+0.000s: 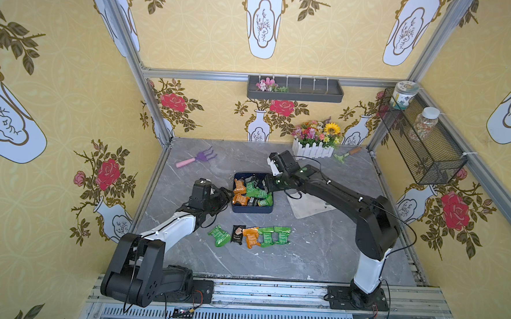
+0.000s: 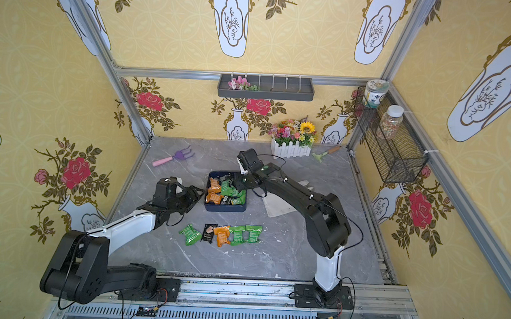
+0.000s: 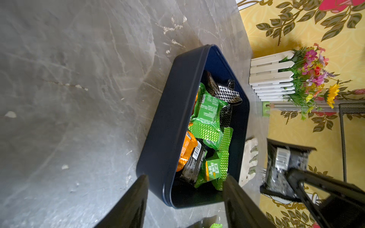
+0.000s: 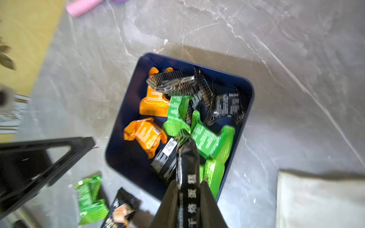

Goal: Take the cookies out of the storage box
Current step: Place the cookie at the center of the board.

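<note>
- Out so far: five small shiny foil cookie packets [image 1: 251,236] lie in a row on the grey marbled worktop [image 1: 318,253], in front of the box and apart from it. They run green, black, orange, green, green, with neighbours touching or overlapping.
- The shallow dark navy-blue square storage box [image 1: 251,210] sits mid-worktop and is far from empty. Orange, green and black packets lie heaped across its floor, roughly nine or ten going by the right wrist view. Some are half buried, so the count is unsure.
- The right gripper [image 4: 187,189] is pinching one black foil packet [image 4: 186,158] by its end. The packet hangs over the box's right side, and in the left wrist view it looks lifted above the rim. It counts as a sixth on its way, not yet set down.
- The left gripper [image 3: 185,199] stands spread at the box's left side and holds nothing. Both fingers are outside the wall; whether either touches the wall I cannot tell.
- Judgement: about a third of the task is done. What is left is to carry the held packet to the row, release it, then repeat for every packet in the box.
- The black ones, dark against the navy floor, may be the easiest to miss at the end.
</note>
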Motion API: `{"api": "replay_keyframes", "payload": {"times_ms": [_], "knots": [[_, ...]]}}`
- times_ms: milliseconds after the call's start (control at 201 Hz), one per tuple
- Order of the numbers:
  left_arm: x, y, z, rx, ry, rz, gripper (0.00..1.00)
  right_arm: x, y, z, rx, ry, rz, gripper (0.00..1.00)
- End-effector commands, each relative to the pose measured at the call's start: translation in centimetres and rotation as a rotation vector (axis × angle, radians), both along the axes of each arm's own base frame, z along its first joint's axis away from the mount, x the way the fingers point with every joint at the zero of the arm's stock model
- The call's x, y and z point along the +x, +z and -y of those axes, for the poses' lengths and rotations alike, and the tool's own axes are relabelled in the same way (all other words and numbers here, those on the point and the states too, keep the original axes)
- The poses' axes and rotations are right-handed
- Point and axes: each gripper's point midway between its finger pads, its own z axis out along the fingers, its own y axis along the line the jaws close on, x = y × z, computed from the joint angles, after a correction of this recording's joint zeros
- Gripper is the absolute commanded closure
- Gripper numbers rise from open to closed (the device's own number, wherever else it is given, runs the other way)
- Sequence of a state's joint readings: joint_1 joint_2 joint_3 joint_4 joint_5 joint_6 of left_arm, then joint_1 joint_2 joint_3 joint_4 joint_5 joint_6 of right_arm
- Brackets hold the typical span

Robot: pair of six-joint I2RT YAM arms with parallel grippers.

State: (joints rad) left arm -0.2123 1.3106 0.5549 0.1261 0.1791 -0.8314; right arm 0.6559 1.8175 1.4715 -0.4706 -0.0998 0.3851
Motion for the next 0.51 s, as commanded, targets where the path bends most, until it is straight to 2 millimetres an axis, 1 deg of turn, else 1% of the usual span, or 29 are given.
{"api": "replay_keyframes", "payload": {"times_ms": [0, 65, 75, 115, 239, 324, 403, 503], "knots": [[0.0, 0.0, -0.3, 0.013, 0.011, 0.001, 0.35, -1.7, 0.9, 1.9, 0.062, -0.081, -0.01, 0.79], [0.0, 0.1, -0.4, 0.019, 0.019, -0.001, 0.35, -3.5, 0.9, 3.6, 0.07, -0.115, -0.032, 0.79], [0.1, 0.1, -0.5, 0.019, 0.02, 0.0, 0.35, -3.9, 0.5, 3.9, 0.065, -0.121, -0.042, 0.79], [0.1, 0.2, -0.6, 0.024, 0.026, 0.001, 0.35, -5.0, 0.6, 5.0, 0.068, -0.146, -0.05, 0.79], [0.1, 0.5, -0.8, 0.031, 0.037, 0.007, 0.35, -9.1, -1.2, 8.8, 0.042, -0.229, -0.113, 0.79], [0.2, 0.6, -1.0, 0.037, 0.049, 0.006, 0.35, -11.2, -2.2, 10.7, 0.044, -0.278, -0.148, 0.78], [0.1, 0.6, -1.0, 0.033, 0.054, 0.004, 0.35, -13.0, -3.7, 11.9, 0.048, -0.313, -0.193, 0.78], [0.1, 0.6, -1.0, 0.025, 0.058, 0.004, 0.35, -14.5, -5.6, 12.2, 0.09, -0.337, -0.247, 0.78]]}}
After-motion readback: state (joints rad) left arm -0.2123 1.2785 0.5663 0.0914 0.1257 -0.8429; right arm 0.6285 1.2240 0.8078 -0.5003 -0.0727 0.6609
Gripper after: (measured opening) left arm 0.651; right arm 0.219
